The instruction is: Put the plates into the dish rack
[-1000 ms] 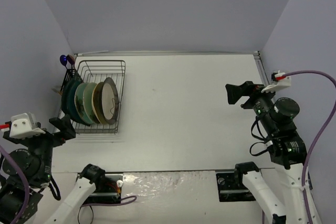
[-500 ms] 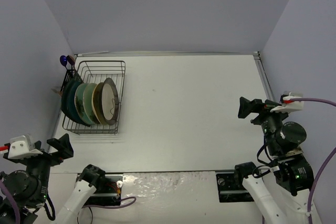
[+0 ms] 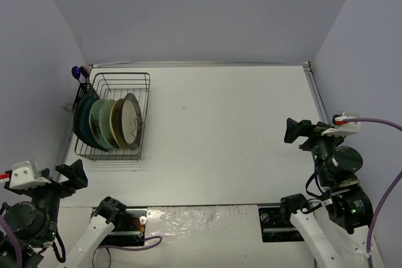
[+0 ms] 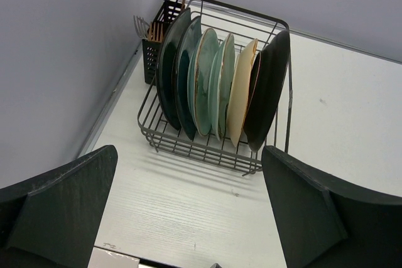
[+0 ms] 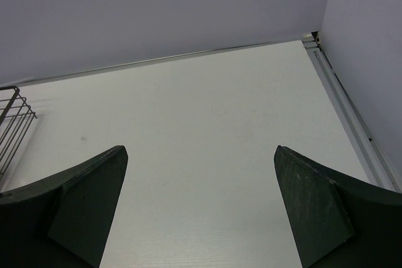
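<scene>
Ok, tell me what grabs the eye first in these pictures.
The black wire dish rack at the far left of the white table stands packed with upright plates: dark teal, mint, cream, brown-rimmed. The left end effector and right end effector hang open and empty off to either side.

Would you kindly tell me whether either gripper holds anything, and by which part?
Nothing is held: the left gripper and right gripper are open and empty; the plates stand in the dish rack.

This looks like a robotics lab test cell. Plain lavender-grey partition walls box in a white wood-grain tabletop. A purple cable trails from a table-bolted white-and-black robot arm, and a black wire dish rack sits in the corner.
</scene>
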`<act>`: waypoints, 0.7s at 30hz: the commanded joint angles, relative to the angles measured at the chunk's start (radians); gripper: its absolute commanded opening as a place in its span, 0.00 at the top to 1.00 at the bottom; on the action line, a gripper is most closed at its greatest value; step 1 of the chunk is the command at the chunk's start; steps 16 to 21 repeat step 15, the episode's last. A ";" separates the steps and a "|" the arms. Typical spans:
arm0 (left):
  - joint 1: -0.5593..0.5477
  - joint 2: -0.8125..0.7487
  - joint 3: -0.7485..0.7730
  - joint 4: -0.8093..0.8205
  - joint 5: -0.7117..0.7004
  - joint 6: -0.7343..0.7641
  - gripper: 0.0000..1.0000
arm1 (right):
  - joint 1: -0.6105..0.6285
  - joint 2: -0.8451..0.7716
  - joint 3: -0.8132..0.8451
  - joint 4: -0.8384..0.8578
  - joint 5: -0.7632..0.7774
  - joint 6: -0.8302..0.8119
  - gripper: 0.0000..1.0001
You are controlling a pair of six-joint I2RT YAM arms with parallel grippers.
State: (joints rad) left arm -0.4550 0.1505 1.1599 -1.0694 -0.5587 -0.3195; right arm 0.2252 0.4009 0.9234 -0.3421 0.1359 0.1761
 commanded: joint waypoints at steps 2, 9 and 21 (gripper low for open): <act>-0.008 0.066 0.009 0.025 -0.025 -0.013 0.03 | 0.012 0.001 -0.002 0.078 0.026 -0.020 0.00; -0.011 0.075 0.011 0.020 -0.037 -0.021 0.03 | 0.020 0.004 -0.006 0.081 0.031 -0.024 0.00; -0.019 0.077 0.011 0.020 -0.039 -0.022 0.03 | 0.020 0.001 -0.014 0.086 0.034 -0.024 0.00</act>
